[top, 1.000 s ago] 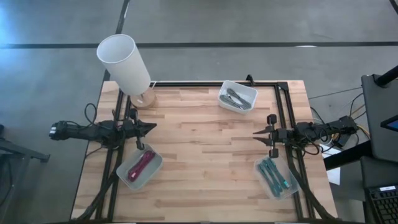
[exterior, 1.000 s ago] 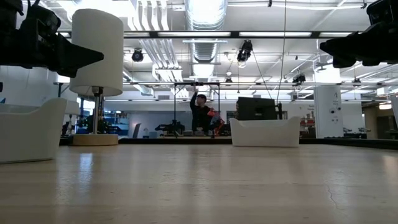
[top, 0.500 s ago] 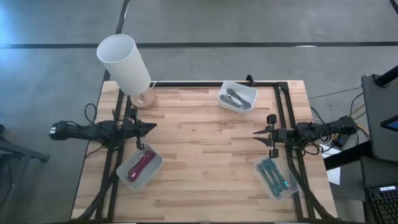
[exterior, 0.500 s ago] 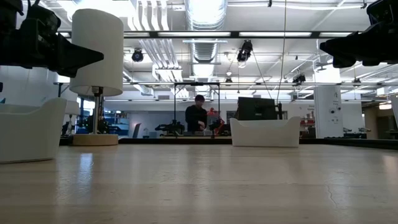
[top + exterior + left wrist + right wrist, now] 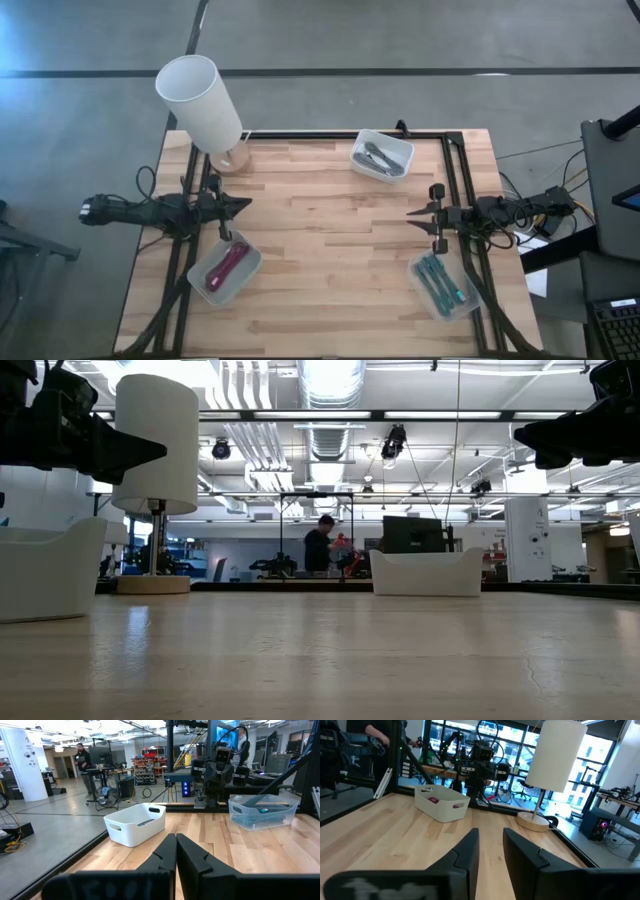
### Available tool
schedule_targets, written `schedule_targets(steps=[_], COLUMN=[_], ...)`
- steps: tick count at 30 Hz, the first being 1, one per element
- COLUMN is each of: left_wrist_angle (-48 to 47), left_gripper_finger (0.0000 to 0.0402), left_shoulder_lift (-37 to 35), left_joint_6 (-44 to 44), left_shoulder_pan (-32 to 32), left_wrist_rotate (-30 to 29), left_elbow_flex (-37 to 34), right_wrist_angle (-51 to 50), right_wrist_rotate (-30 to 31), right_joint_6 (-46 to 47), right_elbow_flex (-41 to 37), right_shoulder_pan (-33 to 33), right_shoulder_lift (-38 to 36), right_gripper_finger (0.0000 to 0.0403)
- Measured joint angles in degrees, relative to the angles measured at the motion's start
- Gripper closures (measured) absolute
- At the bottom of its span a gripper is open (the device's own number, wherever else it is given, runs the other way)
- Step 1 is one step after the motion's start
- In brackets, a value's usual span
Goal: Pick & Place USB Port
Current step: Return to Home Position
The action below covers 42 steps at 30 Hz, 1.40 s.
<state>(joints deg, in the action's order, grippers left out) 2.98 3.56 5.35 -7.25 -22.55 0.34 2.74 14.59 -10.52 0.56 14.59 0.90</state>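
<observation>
The left gripper (image 5: 176,851) is seen with its two dark fingers pressed together above the wooden table (image 5: 260,852). A white bin (image 5: 135,822) is placed ahead of it. Farther ahead, a transparent bin (image 5: 262,814) with a blue cable (image 5: 261,810) is found near the right arm (image 5: 220,767).

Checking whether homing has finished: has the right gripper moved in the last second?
No. In the high view the right gripper keeps its spot relative to the transparent bin and the right edge of the table.

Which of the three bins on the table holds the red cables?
The left bin holds the red cables. The far bin holds dark grey ones, and the right bin holds blue-green ones.
</observation>
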Motion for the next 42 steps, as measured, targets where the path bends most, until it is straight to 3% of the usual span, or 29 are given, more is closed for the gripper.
schedule_targets(steps=[10, 28, 42], left_wrist_angle=[0.0, 0.0, 0.0], left_gripper_finger=[0.039, 0.039, 0.039], left_shoulder_lift=[0.0, 0.0, 0.0], left_joint_6=[0.0, 0.0, 0.0], left_shoulder_pan=[0.0, 0.0, 0.0], left_wrist_rotate=[0.0, 0.0, 0.0], left_elbow_flex=[0.0, 0.0, 0.0], right_wrist_angle=[0.0, 0.0, 0.0], right_wrist_rotate=[0.0, 0.0, 0.0], right_joint_6=[0.0, 0.0, 0.0], right_elbow_flex=[0.0, 0.0, 0.0], right_shoulder_pan=[0.0, 0.0, 0.0], right_shoulder_lift=[0.0, 0.0, 0.0], right_gripper_finger=[0.0335, 0.0312, 0.0334])
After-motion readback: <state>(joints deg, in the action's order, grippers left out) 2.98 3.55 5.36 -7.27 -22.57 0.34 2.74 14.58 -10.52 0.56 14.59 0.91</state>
